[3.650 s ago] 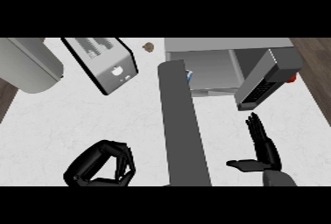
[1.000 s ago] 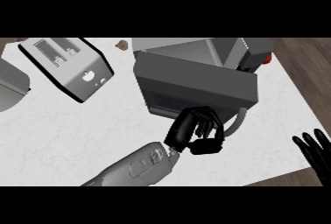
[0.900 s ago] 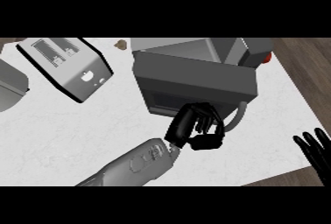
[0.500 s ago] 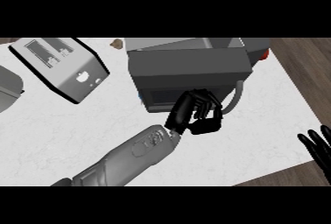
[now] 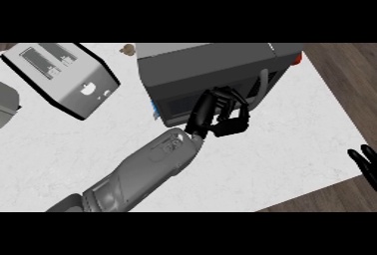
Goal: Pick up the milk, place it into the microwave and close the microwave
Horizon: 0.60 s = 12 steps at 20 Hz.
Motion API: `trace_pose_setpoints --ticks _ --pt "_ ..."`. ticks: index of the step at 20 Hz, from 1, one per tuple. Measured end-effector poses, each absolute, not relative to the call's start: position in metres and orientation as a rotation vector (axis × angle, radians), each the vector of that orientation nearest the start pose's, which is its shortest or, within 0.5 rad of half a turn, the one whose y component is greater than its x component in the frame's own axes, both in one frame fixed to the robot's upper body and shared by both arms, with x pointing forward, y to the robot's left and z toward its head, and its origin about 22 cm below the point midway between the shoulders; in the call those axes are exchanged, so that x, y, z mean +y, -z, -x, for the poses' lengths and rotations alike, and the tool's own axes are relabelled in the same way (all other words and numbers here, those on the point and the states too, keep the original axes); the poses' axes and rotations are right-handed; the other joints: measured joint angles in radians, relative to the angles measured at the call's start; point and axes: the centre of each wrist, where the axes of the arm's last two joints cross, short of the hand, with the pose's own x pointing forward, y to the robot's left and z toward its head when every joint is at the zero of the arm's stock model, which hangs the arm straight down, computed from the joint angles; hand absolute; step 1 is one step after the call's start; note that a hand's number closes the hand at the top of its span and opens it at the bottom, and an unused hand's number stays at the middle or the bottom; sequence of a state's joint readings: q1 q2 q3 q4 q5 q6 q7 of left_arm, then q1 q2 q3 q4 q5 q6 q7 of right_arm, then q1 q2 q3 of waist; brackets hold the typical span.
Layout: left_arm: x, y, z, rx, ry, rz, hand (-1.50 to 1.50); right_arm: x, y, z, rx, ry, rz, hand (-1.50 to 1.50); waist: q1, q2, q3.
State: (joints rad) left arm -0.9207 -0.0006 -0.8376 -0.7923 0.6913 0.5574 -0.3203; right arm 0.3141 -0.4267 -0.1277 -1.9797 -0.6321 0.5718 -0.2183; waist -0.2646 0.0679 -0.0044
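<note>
Left hand (image 5: 221, 113) with fingers curled, grasping nothing, against microwave (image 5: 210, 74) door on counter (image 5: 280, 149); right hand (image 5: 365, 164) at right edge, fingers released

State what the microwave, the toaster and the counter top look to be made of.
Microwave: grey metal by the look, matt, with an even dull sheen; its door has a dark, glass-like window.
Toaster: brushed or satin metal, light grey with dark edges and slots; could be plastic.
Counter top: white stone, probably marble, going by faint grey veining; laminate is possible.
</note>
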Motion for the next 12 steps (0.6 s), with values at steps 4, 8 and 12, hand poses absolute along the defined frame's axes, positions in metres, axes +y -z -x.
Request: trace_pose_setpoints --ticks 4,8,12 --pt "0.004 -0.034 -0.341 -1.711 0.316 0.230 1.50 -0.337 -0.088 -0.165 -1.937 -0.273 -0.563 -1.50 -0.005 -0.001 0.001" --pt "0.004 -0.035 -0.340 -1.710 0.279 0.254 1.50 -0.338 -0.092 -0.166 -1.944 -0.273 -0.575 -1.50 -0.006 0.001 0.002" --pt "0.004 -0.033 -0.340 -1.728 0.264 0.248 1.50 -0.338 -0.098 -0.167 -1.947 -0.294 -0.595 -1.50 -0.009 0.002 0.002"
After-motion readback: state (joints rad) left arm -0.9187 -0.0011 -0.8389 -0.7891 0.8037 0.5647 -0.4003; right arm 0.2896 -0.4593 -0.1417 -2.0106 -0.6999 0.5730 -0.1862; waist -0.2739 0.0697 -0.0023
